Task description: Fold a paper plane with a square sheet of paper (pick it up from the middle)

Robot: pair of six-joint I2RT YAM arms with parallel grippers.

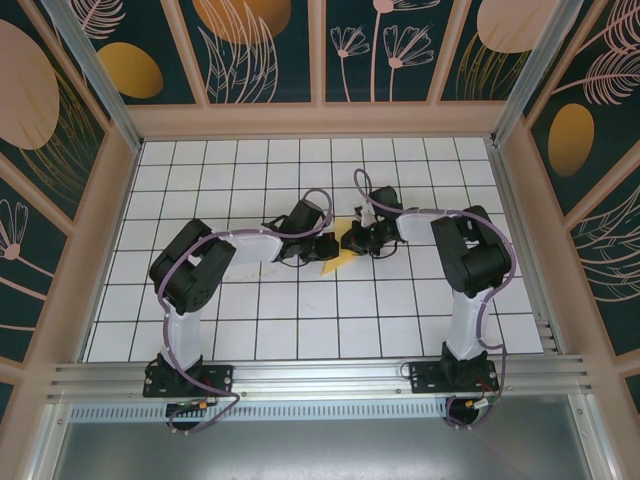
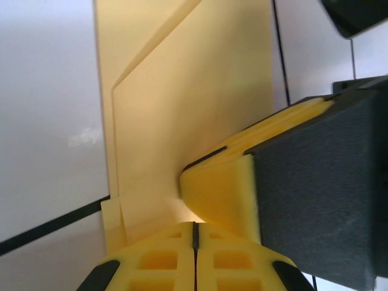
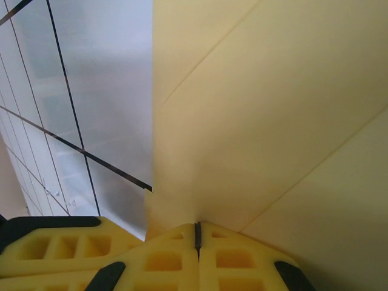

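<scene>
White grid table (image 1: 250,330) carries both arms, which reach inward to its centre. Left gripper (image 2: 195,233) and right gripper (image 3: 197,233) meet there, each with fingers pinched together on the partly folded yellow paper sheet (image 2: 194,91), its diagonal creases showing.

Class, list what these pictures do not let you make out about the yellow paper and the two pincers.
Top view: yellow paper mostly hidden under left pincer and right pincer; too small to read folds.
Left wrist view: right pincer covers the paper's lower right; whether the left pincer pinches it is unclear.
Right wrist view: paper runs past top and right edges.
</scene>
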